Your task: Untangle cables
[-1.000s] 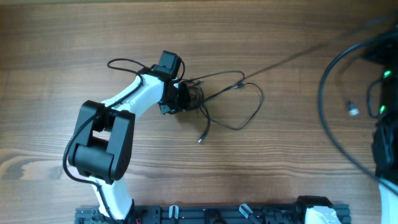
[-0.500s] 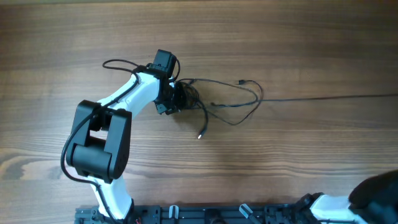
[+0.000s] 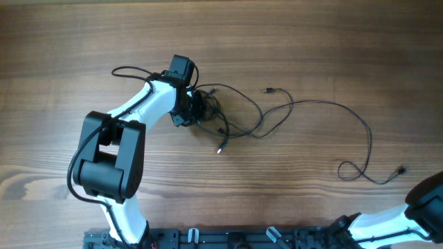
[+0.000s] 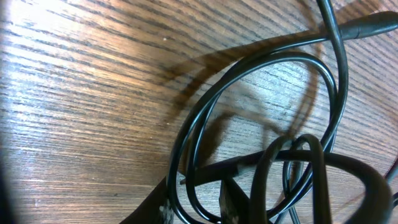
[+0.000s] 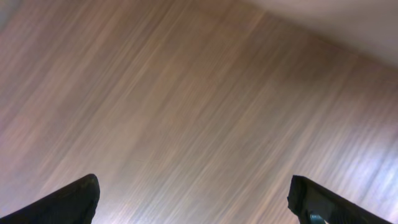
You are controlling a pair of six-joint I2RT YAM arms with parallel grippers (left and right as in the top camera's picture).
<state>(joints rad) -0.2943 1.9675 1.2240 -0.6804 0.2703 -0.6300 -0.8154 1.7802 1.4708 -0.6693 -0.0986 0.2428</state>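
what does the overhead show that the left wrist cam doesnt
Only the overhead shows the left arm at the knot and a long cable running right to a plug near the right arm. Only the left wrist shows a close view of loops crossing one another, their shadows on the wood grain, and a plug end at the top right. Both show dark cables lying on the wooden table.

Wooden table (image 3: 325, 48) fills view, brown grain running lengthwise; black rail (image 3: 208, 238) along near edge.
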